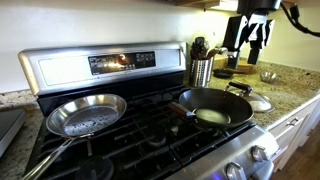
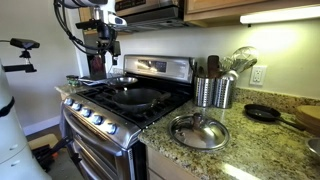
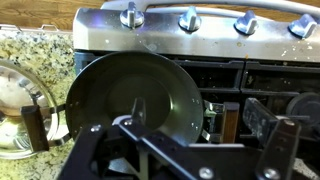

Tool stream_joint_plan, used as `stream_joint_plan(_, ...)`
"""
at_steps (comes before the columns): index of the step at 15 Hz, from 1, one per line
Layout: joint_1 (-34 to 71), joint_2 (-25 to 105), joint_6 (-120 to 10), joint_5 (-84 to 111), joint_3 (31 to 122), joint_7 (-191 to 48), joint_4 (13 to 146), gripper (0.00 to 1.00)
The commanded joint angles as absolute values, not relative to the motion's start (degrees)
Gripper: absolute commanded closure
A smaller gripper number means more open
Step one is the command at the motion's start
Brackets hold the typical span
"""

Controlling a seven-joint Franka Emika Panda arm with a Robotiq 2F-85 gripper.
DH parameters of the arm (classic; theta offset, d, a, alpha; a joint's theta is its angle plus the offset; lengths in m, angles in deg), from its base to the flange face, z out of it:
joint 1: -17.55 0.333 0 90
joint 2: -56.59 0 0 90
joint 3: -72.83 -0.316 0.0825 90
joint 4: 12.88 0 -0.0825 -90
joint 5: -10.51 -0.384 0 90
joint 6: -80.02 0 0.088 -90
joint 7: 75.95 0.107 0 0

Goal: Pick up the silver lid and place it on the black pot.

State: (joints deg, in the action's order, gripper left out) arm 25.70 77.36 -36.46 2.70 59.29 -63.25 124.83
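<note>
The silver lid point(image 1: 257, 101) lies flat on the granite counter beside the stove. It shows in both exterior views point(image 2: 198, 131) and at the left edge of the wrist view point(image 3: 15, 100). The black pot point(image 1: 214, 108) is a wide black pan on a stove burner next to the lid point(image 2: 136, 97). It fills the middle of the wrist view point(image 3: 130, 90). My gripper point(image 1: 255, 44) hangs high above the stove point(image 2: 104, 50), well clear of both. Its fingers point(image 3: 205, 125) are open and empty.
A shiny silver frying pan point(image 1: 86, 114) sits on another burner. Metal utensil holders point(image 2: 214, 91) stand at the back of the counter. A small metal bowl point(image 1: 268, 76) and a small black pan point(image 2: 262, 113) lie on the counter. Stove knobs point(image 3: 188, 20) line the front.
</note>
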Motion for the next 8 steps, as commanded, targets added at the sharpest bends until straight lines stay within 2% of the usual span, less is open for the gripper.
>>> stream_joint_plan(1, 25.5, 78.0, -37.6, 2.4, 61.9, -65.8, 125.6, 0.00)
stream_joint_plan(8, 20.9, 79.2, -40.9, 11.6, 66.4, -70.0, 128.6, 0.00)
